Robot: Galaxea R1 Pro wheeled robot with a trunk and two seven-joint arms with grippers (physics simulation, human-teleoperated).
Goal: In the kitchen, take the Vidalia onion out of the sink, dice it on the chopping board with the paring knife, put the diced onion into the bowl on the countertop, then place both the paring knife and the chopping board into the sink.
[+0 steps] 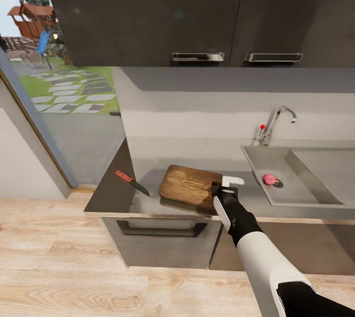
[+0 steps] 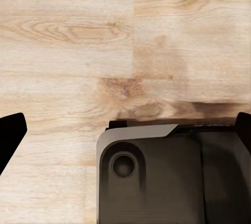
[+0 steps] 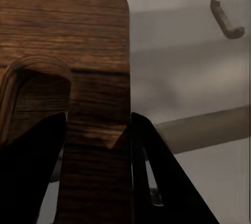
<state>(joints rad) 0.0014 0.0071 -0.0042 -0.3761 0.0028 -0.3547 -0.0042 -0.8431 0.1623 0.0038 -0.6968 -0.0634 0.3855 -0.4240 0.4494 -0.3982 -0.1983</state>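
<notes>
Nearest us, our right arm reaches out over the wood floor (image 1: 59, 258) to the counter (image 1: 148, 159), and the right gripper (image 1: 226, 190) sits at the near right corner of the chopping board (image 1: 190, 186). In the right wrist view the dark fingers (image 3: 36, 172) straddle the board's edge (image 3: 94, 78), one on each side, so we judge the jaws closed down on the board. The board's near edge looks slightly raised off the counter, with shadow under it.

The left gripper (image 2: 125, 130) hangs low over the floor beside the robot's base (image 2: 167, 177); its two tips sit wide apart at the picture's sides with nothing between them.

Further along, the paring knife (image 1: 131, 182) lies near the counter's left edge, well apart from the board. No bowl is in view just beyond the gripper, close to the board's right end. Farther right, the Vidalia onion (image 1: 269, 179) rests in the sink (image 1: 296, 198) beside the drain, under the faucet (image 1: 276, 124).

The onion is not yet out, so we judge dicing has not begun. The risk here is the board: held only at one corner, it could pivot or slip if we lift.
</notes>
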